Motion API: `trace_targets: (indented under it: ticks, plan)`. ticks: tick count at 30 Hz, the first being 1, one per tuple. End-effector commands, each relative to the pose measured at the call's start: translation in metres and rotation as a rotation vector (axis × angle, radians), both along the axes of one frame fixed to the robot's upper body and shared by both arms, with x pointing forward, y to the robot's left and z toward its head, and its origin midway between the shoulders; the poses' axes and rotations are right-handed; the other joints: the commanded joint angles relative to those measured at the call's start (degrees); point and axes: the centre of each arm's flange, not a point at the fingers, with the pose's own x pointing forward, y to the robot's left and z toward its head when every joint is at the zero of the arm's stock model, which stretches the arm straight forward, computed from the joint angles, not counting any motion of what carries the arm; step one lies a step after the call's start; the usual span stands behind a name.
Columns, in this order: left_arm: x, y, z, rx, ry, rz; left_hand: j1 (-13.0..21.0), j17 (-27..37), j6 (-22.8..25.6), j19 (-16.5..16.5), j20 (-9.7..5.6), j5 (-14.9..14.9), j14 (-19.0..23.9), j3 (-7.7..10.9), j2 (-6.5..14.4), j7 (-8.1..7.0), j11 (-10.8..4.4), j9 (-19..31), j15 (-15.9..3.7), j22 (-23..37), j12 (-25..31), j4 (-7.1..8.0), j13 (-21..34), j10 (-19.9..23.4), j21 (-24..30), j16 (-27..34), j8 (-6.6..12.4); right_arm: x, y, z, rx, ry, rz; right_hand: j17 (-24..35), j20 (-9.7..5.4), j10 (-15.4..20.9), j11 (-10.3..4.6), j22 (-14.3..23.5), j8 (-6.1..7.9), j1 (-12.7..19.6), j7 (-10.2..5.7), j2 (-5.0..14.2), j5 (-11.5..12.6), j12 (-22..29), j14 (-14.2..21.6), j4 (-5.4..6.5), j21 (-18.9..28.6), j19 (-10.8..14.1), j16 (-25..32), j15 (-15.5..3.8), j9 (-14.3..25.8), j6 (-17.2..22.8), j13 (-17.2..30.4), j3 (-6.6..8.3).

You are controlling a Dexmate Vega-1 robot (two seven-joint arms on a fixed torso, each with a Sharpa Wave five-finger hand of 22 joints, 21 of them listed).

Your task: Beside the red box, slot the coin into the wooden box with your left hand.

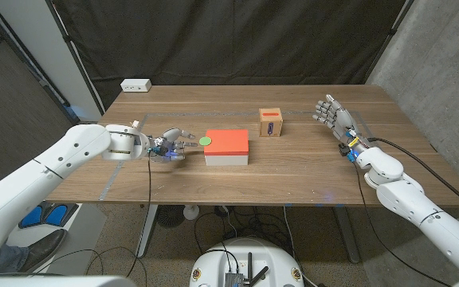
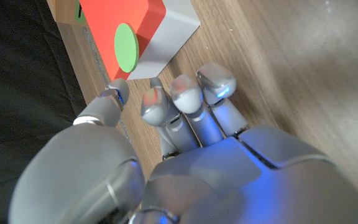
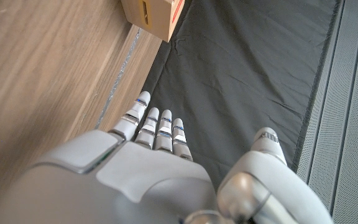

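Progress so far: early stage, judging by the layout. Flat green round coin lies on the top face of the red-topped rectangular box with white sides, at its 9 o'clock corner in the head view. Small wooden cube box with a dark slot on a purple front label stands near the red box at about its 1 o'clock, apart from it. Coin is not yet picked up and nothing is slotted.

Left hand sits just beside the red box at its 9 o'clock, fingers reaching toward the coin. Fingers are loosely spread and hold nothing; tips are short of the coin. Right hand waits at 3 o'clock of the wooden box, well apart from it, fingers together and extended, empty.

Remaining, as a judgement: pinch the coin, carry it to the wooden box, align it with the slot, release.

View comparison: left wrist view shows the gap between fingertips and coin, which the head view leaves hard to read. Right wrist view shows a slot in the wooden box. Head view alone gives the whole layout.
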Motion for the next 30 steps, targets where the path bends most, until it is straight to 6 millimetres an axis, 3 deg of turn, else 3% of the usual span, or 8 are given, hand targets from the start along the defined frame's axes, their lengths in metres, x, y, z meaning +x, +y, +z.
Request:
trace_targets:
  ticks: [1, 11, 13, 18, 30]
  plan:
    - [0.0066, -0.0094, 0.0002, -0.002, -0.007, -0.013, 0.12, -0.28, -0.08, -0.19, -3.51, -0.03, -0.20, 0.64, 0.02, -0.03, -0.08, 0.11, 0.08, 0.07, 0.00, -0.03, 0.10, 0.07, 0.20, 0.30, -0.21, -0.0010, -0.0064, -0.0008, 0.003, -0.002, -0.012, 0.06, -0.03, 0.37, 0.07, 0.32, 0.29, 0.11, 0.12, 0.49, -0.06, 0.19, 0.23, -0.33, -0.03, 0.64, 0.21, 0.12, 0.35, 0.50, 0.08, 0.17]
    - [0.0128, -0.0164, -0.0002, 0.001, 0.021, -0.054, 0.20, -0.93, 0.69, -0.28, -3.48, -0.10, -0.15, 0.82, -0.03, 0.25, -0.08, -0.10, 0.07, 0.05, -0.07, 0.10, -0.18, -0.05, 0.15, 0.47, -0.28, 0.0006, -0.0067, 0.0007, 0.002, -0.008, -0.012, -0.03, 0.00, 0.46, 0.16, 0.33, 0.26, 0.11, -0.03, 0.52, -0.06, 0.19, 0.32, -0.34, -0.26, 0.78, 0.23, 0.15, 0.35, 0.48, 0.10, 0.17]
    - [0.0125, -0.0161, -0.0007, 0.006, 0.028, -0.044, 0.07, -1.62, 1.65, -0.07, -3.49, -0.14, -0.30, 0.76, 0.29, 1.37, 0.02, -0.30, 0.05, -0.03, -0.77, 0.28, -1.19, -0.23, 0.11, 0.21, -0.13, 0.0007, -0.0067, 0.0008, 0.000, -0.007, -0.012, -0.04, 0.00, 0.51, 0.19, 0.33, 0.27, 0.11, 0.03, 0.52, -0.06, 0.21, 0.29, -0.34, -0.30, 0.79, 0.21, 0.24, 0.35, 0.51, 0.10, 0.17]
    - [0.0098, -0.0152, 0.0005, 0.003, 0.027, -0.040, -0.14, -2.06, 4.06, 0.46, -3.51, -0.20, 0.36, 0.83, 0.82, 2.43, 0.14, -0.86, -0.03, -0.04, -0.66, 0.42, -1.99, 0.51, 0.05, 0.62, 0.13, 0.0010, -0.0067, 0.0003, 0.002, -0.004, -0.010, -0.08, 0.02, 0.54, 0.25, 0.34, 0.26, 0.11, 0.00, 0.52, -0.07, 0.20, 0.30, -0.34, -0.42, 0.86, 0.20, 0.20, 0.36, 0.53, 0.11, 0.16]
    - [0.0054, -0.0159, 0.0012, 0.015, 0.040, -0.045, 0.05, -2.13, 5.29, 0.57, -3.49, -0.14, 0.67, 1.54, 1.24, 2.29, 0.08, -1.80, -0.03, 0.05, 0.49, 0.23, -1.88, 0.52, 0.16, 1.30, -0.77, -0.0003, -0.0066, -0.0011, 0.002, -0.003, -0.008, -0.17, 0.09, 0.61, 0.27, 0.34, 0.24, 0.11, -0.13, 0.52, -0.07, 0.20, 0.49, -0.36, -0.67, 0.98, 0.26, 0.33, 0.36, 0.54, 0.12, 0.16]
